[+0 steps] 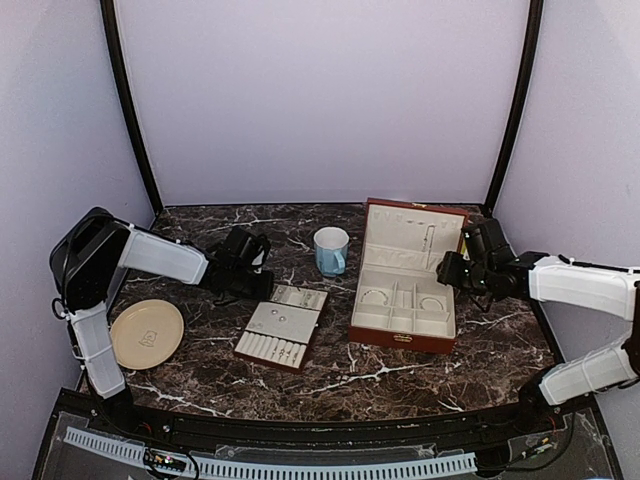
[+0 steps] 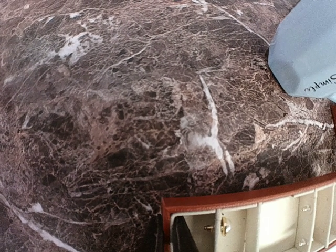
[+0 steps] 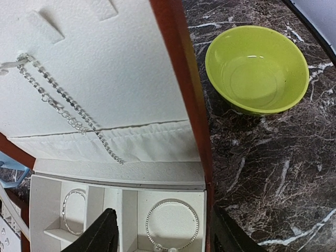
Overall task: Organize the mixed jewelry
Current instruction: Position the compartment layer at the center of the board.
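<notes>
The cream slotted tray [image 1: 283, 325] holds small studs [image 2: 224, 226] in its slots. My left gripper [image 2: 169, 233] is shut on the red-brown rim at the tray's far left corner, one finger [image 2: 155, 237] outside and one inside. The open red-brown box [image 1: 405, 335] has a silvery bangle [image 3: 172, 224] in its right compartment, another bangle [image 3: 73, 210] further left, and a fine chain [image 3: 63, 105] hanging on the lid lining. My right gripper [image 3: 163, 241] stands open over the bangle, straddling the box's right wall, with nothing between its fingers.
A pale blue mug [image 1: 331, 250] stands between tray and box. A tan plate [image 1: 147, 333] lies at the left of the marble table. A lime green bowl [image 3: 257, 68] sits right of the box's lid.
</notes>
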Tool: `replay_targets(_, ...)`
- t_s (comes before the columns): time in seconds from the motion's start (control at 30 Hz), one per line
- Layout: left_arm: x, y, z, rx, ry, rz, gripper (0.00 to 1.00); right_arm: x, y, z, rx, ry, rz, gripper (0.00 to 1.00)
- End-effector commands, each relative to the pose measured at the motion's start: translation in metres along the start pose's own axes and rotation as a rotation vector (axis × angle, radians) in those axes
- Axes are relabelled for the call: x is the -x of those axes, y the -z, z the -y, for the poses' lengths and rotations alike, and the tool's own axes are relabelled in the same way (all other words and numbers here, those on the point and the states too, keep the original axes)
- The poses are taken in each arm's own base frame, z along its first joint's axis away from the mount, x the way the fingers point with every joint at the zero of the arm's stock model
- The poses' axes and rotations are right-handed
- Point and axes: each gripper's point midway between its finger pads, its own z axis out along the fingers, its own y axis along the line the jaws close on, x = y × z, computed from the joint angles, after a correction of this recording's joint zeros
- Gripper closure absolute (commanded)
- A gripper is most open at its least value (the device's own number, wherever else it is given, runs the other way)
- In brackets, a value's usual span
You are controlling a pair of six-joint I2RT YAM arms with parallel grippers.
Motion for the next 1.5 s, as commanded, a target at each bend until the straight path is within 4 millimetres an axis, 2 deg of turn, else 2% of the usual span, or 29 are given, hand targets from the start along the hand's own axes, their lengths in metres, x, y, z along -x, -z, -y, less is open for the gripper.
replay_targets(0.0,0.003,0.007,0.012,-0.070,-0.083,-0.015,1.00,0.020,0.014,-0.008,0.019,0.002,0.034,0.41)
replay_targets(0.13,-0.002,0.016,0.025,-0.153,-0.172,-0.017,1.00,0.030,0.033,-0.018,0.071,0.031,0.046,0.42)
replay_targets(0.23,-0.007,0.027,0.032,-0.206,-0.239,-0.016,1.00,0.030,0.047,-0.039,0.186,0.092,0.020,0.42)
replay_targets(0.4,-0.014,0.059,0.060,-0.315,-0.414,-0.016,1.00,0.001,0.063,-0.091,0.407,0.202,-0.097,0.47)
replay_targets(0.5,-0.013,0.073,0.080,-0.356,-0.508,-0.017,1.00,-0.020,0.064,-0.118,0.450,0.256,-0.150,0.49)
replay_targets(0.6,-0.019,0.078,0.097,-0.371,-0.580,-0.037,1.00,-0.045,0.066,-0.146,0.489,0.298,-0.200,0.50)
replay_targets(0.8,-0.052,0.063,0.108,-0.330,-0.746,-0.113,1.00,-0.091,0.057,-0.170,0.532,0.293,-0.281,0.52)
replay_targets(0.93,-0.067,0.053,0.103,-0.276,-0.833,-0.134,1.00,-0.109,0.057,-0.179,0.561,0.257,-0.302,0.52)
replay_targets(1.03,-0.074,0.052,0.108,-0.299,-0.857,-0.130,1.00,-0.121,0.062,-0.192,0.596,0.260,-0.318,0.52)
replay_targets(1.17,-0.081,0.046,0.110,-0.325,-0.847,-0.129,0.93,-0.142,0.066,-0.208,0.602,0.300,-0.347,0.57)
replay_targets(1.3,-0.080,0.040,0.112,-0.323,-0.821,-0.121,0.75,-0.158,0.070,-0.218,0.590,0.334,-0.376,0.58)
replay_targets(1.37,-0.076,0.045,0.116,-0.339,-0.804,-0.093,0.64,-0.161,0.072,-0.223,0.581,0.348,-0.366,0.58)
replay_targets(1.4,-0.068,0.051,0.120,-0.348,-0.788,-0.053,0.61,-0.165,0.073,-0.224,0.575,0.360,-0.370,0.58)
replay_targets(1.43,-0.068,0.053,0.118,-0.347,-0.779,-0.044,0.57,-0.167,0.074,-0.227,0.571,0.373,-0.374,0.59)
replay_targets(1.47,-0.057,0.063,0.119,-0.342,-0.755,0.003,0.56,-0.170,0.075,-0.229,0.565,0.385,-0.376,0.60)
